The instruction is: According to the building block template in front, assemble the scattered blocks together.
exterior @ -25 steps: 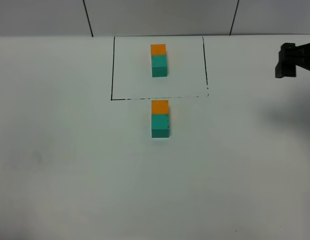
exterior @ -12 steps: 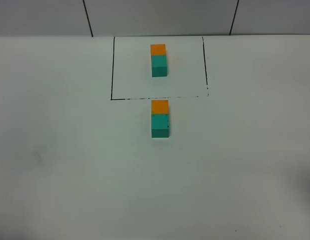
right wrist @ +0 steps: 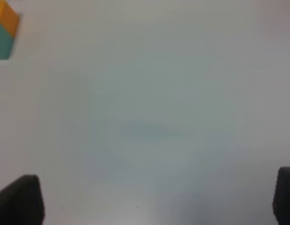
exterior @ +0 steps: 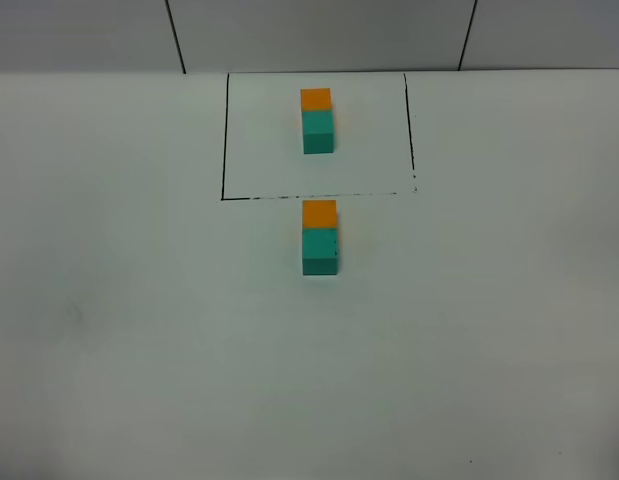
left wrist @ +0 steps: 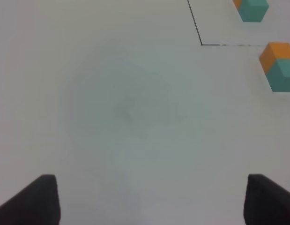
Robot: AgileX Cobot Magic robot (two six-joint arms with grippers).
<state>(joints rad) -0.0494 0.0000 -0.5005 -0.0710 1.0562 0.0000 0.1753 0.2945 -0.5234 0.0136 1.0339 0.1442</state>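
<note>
Now the left claw (left wrist: 149, 199) stands with its jaws apart over bare white desk (exterior: 139, 350), gripping nothing; the right claw (right wrist: 156, 199) is spread wide too, likewise empty above the desk. Neither claw shows in the high view. Near the middle of the desk the orange cube (exterior: 319, 213) and the teal cube (exterior: 320, 250) lie touching in a line, orange on the far side, just outside the black rectangle (exterior: 224, 140). Inside that frame, farther back, sits the building block template (exterior: 317, 121), orange far, teal near.
</note>
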